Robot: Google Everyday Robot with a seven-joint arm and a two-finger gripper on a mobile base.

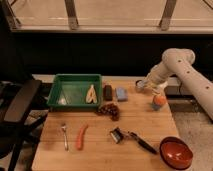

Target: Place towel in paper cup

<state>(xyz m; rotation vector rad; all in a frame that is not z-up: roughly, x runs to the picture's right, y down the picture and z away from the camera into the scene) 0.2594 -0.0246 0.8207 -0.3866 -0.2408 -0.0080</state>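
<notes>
Towel (121, 93) lies flat on the counter (100, 150) at eight o'clock from the claw (148, 86), whose grip cannot be told.

Nothing readable here, folks: no txt, labels, brands, nos. or signs on the green bin (75, 76), the red bowl (176, 153) or anything else on the tabletop (100, 150). The gripper (145, 86) hangs over the tabletop's back edge, twd the right corner, unmarked too.

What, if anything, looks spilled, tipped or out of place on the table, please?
Nothing stands out: no spill or visible damage, and the red bowl sits upright. The gripper is near the table's back right edge, by the orange-topped object.
</notes>
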